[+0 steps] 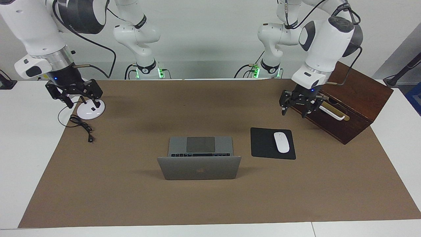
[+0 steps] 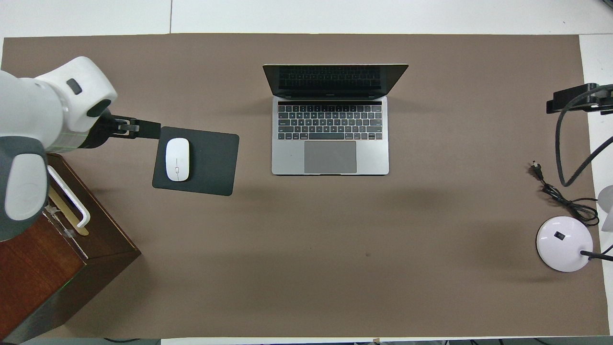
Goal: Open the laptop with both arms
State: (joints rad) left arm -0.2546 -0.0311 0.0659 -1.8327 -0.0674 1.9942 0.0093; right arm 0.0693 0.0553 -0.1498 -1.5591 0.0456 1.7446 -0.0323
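Laptop [image 1: 199,158] is sitting mid-desk, lid already raised past upright, keys and trackpad showing toward the robots, so I am judging the opening done. Working across the facing view: right claw [image 1: 77,96] is hanging over the white lamp base [image 1: 91,111] at the right arm's end, fingers spread wide, holding nothing. Black mouse pad [image 1: 263,144] with white mouse [image 1: 281,142] is lying beside the laptop, toward the left arm's end. Left claw [image 1: 297,107] is hovering in front of the wooden box [image 1: 353,98], fingers apart, empty. I am reading both arms as clear of the lid, the left still moving.
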